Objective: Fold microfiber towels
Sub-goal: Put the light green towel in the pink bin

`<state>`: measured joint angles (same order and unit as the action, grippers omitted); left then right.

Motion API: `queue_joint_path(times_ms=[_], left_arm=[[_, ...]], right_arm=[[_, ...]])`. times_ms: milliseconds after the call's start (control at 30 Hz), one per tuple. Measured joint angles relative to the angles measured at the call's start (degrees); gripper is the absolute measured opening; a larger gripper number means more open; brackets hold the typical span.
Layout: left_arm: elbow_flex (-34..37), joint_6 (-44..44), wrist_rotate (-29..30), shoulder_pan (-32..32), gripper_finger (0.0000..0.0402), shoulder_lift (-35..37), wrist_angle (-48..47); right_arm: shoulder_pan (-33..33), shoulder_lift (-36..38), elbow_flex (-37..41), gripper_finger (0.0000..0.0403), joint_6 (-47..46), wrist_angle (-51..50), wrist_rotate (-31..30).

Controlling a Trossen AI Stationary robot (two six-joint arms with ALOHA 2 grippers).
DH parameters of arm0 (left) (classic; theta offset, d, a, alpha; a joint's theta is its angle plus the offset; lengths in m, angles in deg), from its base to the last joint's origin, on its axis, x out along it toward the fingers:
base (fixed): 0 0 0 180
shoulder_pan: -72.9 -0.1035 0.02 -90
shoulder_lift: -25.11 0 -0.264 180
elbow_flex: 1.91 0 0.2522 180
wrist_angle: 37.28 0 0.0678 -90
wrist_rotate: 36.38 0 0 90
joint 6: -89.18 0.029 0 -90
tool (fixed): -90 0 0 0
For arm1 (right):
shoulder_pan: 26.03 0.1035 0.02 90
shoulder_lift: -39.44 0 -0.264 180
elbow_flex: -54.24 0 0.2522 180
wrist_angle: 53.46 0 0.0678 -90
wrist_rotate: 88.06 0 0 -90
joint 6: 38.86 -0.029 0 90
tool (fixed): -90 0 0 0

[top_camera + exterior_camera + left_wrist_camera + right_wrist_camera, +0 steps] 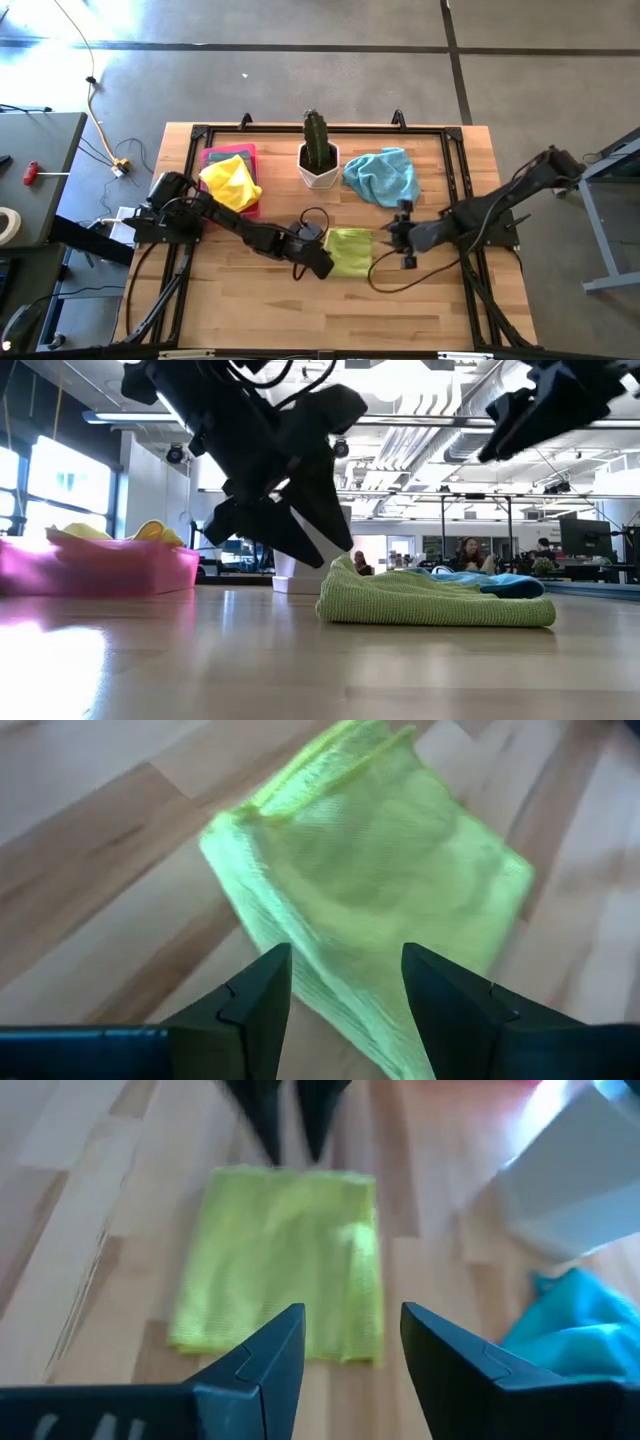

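Observation:
A folded lime green towel (350, 250) lies flat on the table near the middle; it also shows in the low view (430, 600), the left wrist view (380, 870) and the right wrist view (285, 1265). My left gripper (322, 263) is open and empty above the towel's left edge. My right gripper (398, 248) is open and empty, raised to the towel's right. A light blue towel (383, 175) lies crumpled behind it. A yellow towel (231, 183) lies heaped on the pink tray (215, 157), over a grey one.
A white pot with a cactus (318, 160) stands at the back middle, between the pink tray and the blue towel. A black frame (190, 140) runs around the table's edges. Bare wood lies in front of the green towel.

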<state>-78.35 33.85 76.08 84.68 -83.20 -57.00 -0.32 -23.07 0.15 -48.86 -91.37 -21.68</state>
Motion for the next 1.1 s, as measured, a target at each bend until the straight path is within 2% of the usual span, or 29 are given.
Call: queue_joint_path(times_ms=[100,200,467,700,867,1100], left_arm=[[0.0,0.1,0.0,0.5,0.0180,0.0,1.6],[0.0,0.8,0.0,1.1,0.0180,0.0,2.1],[0.0,2.3,0.1,1.5,0.0180,0.0,3.2],[0.0,3.0,0.1,1.4,0.0180,0.0,3.9],[0.0,3.0,0.2,1.3,0.0180,0.0,4.2],[0.0,3.0,0.2,1.3,0.0180,0.0,4.3]], right_arm=[[-1.0,5.8,2.2,0.0161,3.0,1.5,-0.1],[-2.1,13.0,8.2,0.0161,4.0,6.6,0.3],[-4.3,34.0,26.5,0.0161,6.5,26.7,0.2],[-5.5,46.6,38.7,0.0161,10.2,43.3,-0.3],[-5.8,50.3,39.6,0.0161,10.4,40.6,-1.5],[-5.8,50.5,39.6,0.0161,-0.7,36.6,-1.0]])
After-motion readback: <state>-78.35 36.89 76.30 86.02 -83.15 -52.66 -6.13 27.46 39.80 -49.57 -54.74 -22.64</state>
